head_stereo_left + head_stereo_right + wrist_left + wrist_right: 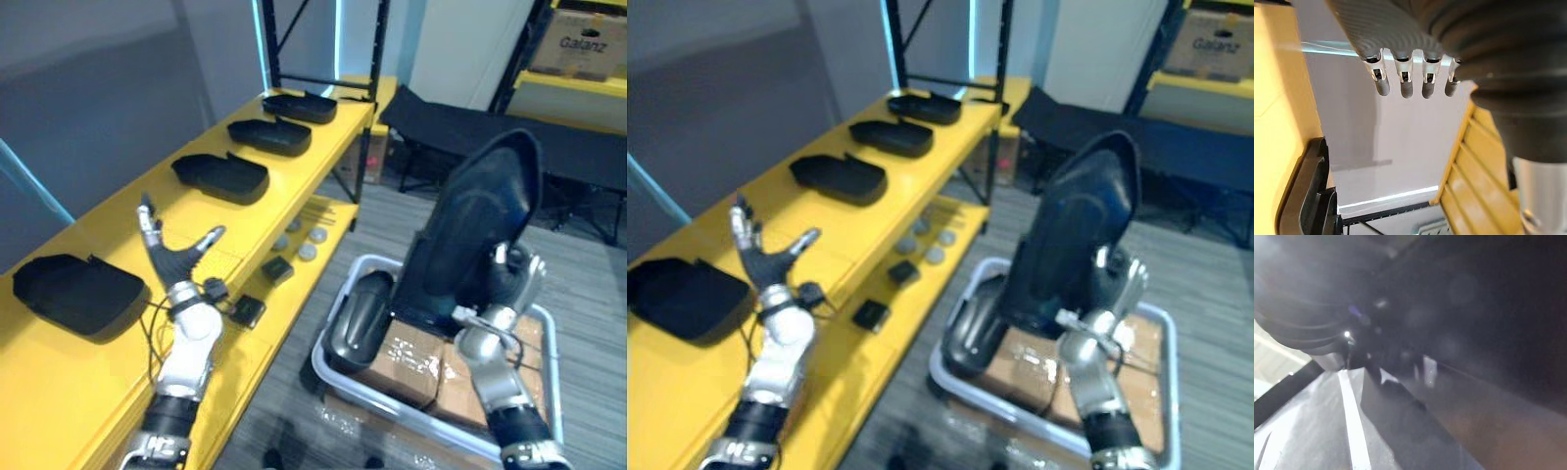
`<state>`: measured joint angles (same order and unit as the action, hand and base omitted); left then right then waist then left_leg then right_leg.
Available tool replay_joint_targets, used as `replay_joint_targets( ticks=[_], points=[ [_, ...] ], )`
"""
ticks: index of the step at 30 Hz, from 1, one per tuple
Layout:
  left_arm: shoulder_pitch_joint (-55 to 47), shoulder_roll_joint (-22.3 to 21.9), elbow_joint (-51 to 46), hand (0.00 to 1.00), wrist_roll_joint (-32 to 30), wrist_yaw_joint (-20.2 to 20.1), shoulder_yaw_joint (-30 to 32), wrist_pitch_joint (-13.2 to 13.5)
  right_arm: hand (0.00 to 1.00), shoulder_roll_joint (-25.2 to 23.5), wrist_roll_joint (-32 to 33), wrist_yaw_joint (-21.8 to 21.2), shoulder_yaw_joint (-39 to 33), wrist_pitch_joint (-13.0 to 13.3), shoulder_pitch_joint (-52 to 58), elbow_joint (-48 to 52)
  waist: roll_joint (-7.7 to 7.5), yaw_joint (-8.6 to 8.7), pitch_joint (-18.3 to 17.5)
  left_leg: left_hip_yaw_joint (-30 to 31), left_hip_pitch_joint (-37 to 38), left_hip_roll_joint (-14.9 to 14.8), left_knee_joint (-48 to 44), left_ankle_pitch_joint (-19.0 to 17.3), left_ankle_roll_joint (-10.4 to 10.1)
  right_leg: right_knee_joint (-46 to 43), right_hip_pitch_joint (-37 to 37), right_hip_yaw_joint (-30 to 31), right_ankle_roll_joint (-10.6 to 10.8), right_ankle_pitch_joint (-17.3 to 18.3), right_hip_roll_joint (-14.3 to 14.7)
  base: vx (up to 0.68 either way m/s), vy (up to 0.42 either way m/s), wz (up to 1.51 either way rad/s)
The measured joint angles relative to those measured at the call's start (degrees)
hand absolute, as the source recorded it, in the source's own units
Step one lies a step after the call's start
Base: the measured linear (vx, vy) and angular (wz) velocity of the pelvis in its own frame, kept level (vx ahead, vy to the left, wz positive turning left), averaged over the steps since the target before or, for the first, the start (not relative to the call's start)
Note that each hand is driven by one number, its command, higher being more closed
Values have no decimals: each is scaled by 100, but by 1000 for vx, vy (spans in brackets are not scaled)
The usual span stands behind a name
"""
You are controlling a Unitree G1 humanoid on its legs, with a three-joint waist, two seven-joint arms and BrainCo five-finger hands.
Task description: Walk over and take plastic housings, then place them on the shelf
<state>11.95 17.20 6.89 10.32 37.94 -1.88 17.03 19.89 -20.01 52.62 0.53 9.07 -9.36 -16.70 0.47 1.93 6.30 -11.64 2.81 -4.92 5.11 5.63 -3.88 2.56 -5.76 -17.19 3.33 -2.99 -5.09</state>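
Four black plastic housings lie in a row along the top board of the yellow shelf [59, 382]: the nearest housing [78, 292] at the robot's left, then the second housing [220, 178], the third housing [269, 136] and the farthest housing [300, 106] by the dark uprights. The left hand [176, 259] is raised over the shelf's front part, just beside the nearest housing but apart from it, with fingers [1406, 88] straight and spread, thumb out to the side, holding nothing. The right hand [511, 279] is curled round the right edge of a fifth, larger piece, the held housing [480, 220], which stands nearly upright in the air over a pale bin [333, 380] on the grey floor. Inside the bin another dark housing [358, 315] leans against the near-left wall beside taped cardboard boxes [416, 357]. On the shelf's lower board lie some small grey discs [306, 243] and two small black blocks [277, 270]. A black folding cot [441, 117] stands beyond the bin.
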Motion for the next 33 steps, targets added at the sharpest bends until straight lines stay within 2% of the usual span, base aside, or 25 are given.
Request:
replay_joint_targets(
  ticks=[3,4,6,8,9,10,14,18,24,33],
  points=[
    [-28,-1,-12,0,575,-688,33,88,100,3,-3,-16,-22,144,1,74,0,-18,0,0,-6,-1,0,0,0,-12,11,0,-4,4,-1,0,0,0],
    [-28,-1,-53,0,816,-1116,-17,84,100,3,-3,-38,-14,149,-3,133,0,-32,0,1,-6,0,0,0,0,-15,11,-1,-4,4,-2,0,0,0],
    [-27,-1,-141,0,1009,-1486,-218,53,100,4,-3,-73,21,149,-40,203,0,-59,0,2,-6,2,0,1,0,-26,15,-2,-4,4,-5,0,0,0],
    [0,-2,-271,0,1206,-2080,-638,-183,100,10,-9,-171,237,135,-320,205,1,-68,0,3,-3,7,-2,5,5,-44,21,-3,-4,4,-24,0,0,0],
    [30,-6,-280,0,1239,-2210,-750,-272,100,10,-14,-182,314,129,-408,205,1,-72,0,4,-3,7,-2,7,6,-48,24,-3,-4,4,-27,0,0,0],
    [128,-8,-281,0,1320,-2502,-945,-477,100,11,-59,-232,465,116,-593,205,1,-88,0,4,-5,8,-2,12,8,-62,33,-3,-5,4,-29,0,0,0],
    [556,-14,-277,0,1456,-3134,-1455,-1079,100,25,-176,-352,1039,71,-1242,187,1,-110,0,17,-19,25,-2,35,24,-90,55,-14,-3,3,-37,-3,2,1],
    [857,-13,-223,0,1671,-3384,-1627,-1424,100,27,-283,-442,1235,-31,-1570,-63,1,-124,0,30,-28,58,-1,45,38,-91,55,-29,15,-9,-80,-2,2,1],
    [1326,-36,0,0,1857,-3418,-1968,-1752,100,28,-339,-567,1486,-173,-1686,-499,1,-111,0,159,-96,99,-1,86,76,-83,53,-157,32,-23,-97,-7,-2,10],
    [1532,-245,392,0,1846,-3117,-2193,-1895,100,1,-343,-654,1652,-208,-1941,-681,2,-109,0,162,-105,94,-1,100,75,-79,61,-158,28,-33,-91,0,0,0]
  ],
)
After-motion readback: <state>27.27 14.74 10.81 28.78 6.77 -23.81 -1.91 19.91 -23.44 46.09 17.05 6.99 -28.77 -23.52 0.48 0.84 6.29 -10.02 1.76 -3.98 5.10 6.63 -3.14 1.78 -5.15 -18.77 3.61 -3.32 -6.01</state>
